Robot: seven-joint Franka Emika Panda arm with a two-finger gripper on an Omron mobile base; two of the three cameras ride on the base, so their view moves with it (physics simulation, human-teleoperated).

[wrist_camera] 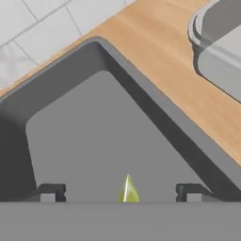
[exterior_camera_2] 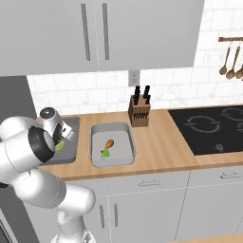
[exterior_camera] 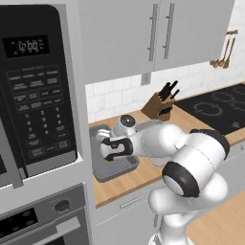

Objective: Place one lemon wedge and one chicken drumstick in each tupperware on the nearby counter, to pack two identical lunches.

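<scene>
Hovering wide open over the left tupperware (wrist_camera: 70, 141), the end effector (wrist_camera: 121, 192) straddles an ungripped lemon wedge (wrist_camera: 127, 190).

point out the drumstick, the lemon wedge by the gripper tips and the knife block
drumstick (exterior_camera_2: 109, 143), right base view, on its orange-brown meaty end
lemon wedge (wrist_camera: 127, 190), hand view, on its yellow-green tip
knife block (exterior_camera_2: 139, 116), right base view, on its wooden front face
</scene>
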